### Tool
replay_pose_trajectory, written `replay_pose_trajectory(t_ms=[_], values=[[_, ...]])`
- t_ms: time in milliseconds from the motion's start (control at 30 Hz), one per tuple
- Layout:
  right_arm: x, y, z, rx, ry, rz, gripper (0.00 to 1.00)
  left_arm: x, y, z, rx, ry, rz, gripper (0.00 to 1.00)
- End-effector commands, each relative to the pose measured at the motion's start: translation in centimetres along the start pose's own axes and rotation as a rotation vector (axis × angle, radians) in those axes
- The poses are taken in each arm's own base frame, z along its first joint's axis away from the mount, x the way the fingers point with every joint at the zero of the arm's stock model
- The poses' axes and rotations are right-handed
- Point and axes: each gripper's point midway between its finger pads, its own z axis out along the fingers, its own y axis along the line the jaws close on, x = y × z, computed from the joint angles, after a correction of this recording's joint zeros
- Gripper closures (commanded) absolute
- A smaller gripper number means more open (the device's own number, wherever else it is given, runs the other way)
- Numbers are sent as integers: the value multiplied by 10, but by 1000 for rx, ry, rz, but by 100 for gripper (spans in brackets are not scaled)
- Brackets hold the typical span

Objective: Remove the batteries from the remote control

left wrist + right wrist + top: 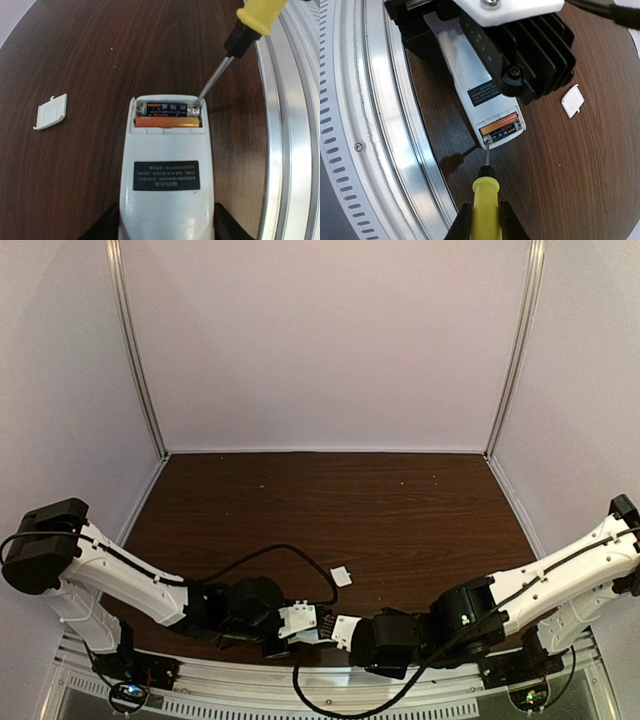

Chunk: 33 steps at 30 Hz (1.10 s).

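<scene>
Gripping the flat white remote (167,175) in my left claw (166,227), right claw (485,220) clamped on the yellow-handled screwdriver (485,192), I've both cylindrical batteries (167,121) left to extract.

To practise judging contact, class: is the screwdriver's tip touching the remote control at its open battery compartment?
Touching. The left wrist view shows the screwdriver tip pressed into the compartment corner of the remote control, no gap.

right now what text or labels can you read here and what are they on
Nothing is legible.
black label on the back of the remote control: white print, too blurred to read.
dark battery: print, too small to read.
orange battery: no print showing.
screwdriver handle: no print showing.
</scene>
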Motion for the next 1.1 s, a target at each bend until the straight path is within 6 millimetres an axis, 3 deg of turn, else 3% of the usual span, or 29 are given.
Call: replay_pose_trajectory(t_ms=[0, 333, 600, 900, 1067], values=[[5, 17, 11, -39, -1, 27, 100, -52, 18, -2, -32, -165, -63, 100], [-9, 4, 12, 35, -115, 263, 100, -49, 26, 0, -34, -159, -105, 100], [-13, -18, 4, 99, -252, 516, 100, -48, 27, 1, -31, -155, -117, 100], [-23, -20, -5, -1, -437, 697, 100, -49, 27, 1, -30, -156, -119, 100], [-15, -31, -6, 57, -429, 746, 100, -48, 30, 1, -47, -150, -119, 100]])
